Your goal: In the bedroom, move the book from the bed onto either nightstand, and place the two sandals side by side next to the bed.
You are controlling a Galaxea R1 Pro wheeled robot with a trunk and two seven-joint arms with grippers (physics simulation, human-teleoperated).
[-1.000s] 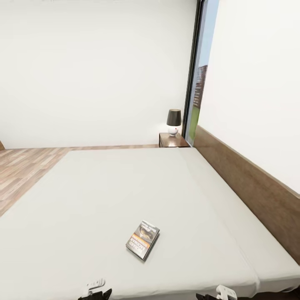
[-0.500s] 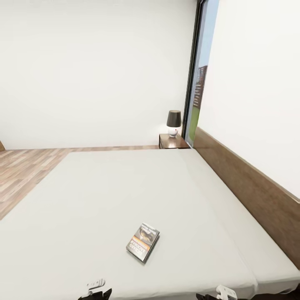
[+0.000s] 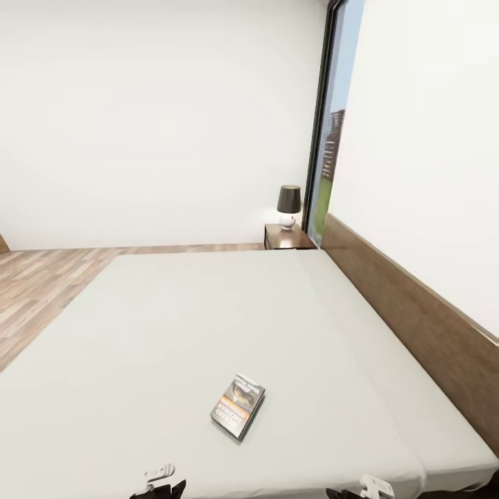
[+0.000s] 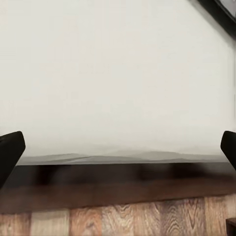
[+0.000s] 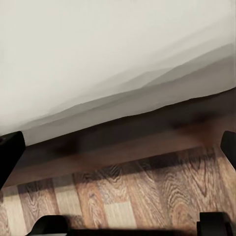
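Book (image 3: 238, 405): flat on the light-grey mattress, near the bed's front edge, cover up, turned at a slant.
Bed (image 3: 208, 312): fills the lower half of the head view; dark wood headboard (image 3: 416, 319) along the right side.
Nightstand (image 3: 287, 238): at the far corner beyond the bed, beside the window (image 3: 331, 125); lamp (image 3: 289, 205) standing on top.
Left hand (image 4: 118, 147): fingers wide apart, holding nothing, facing the mattress edge over the wood floor (image 4: 123, 216).
Right hand (image 5: 118, 147): fingers wide apart, holding nothing, low beside the bed frame.
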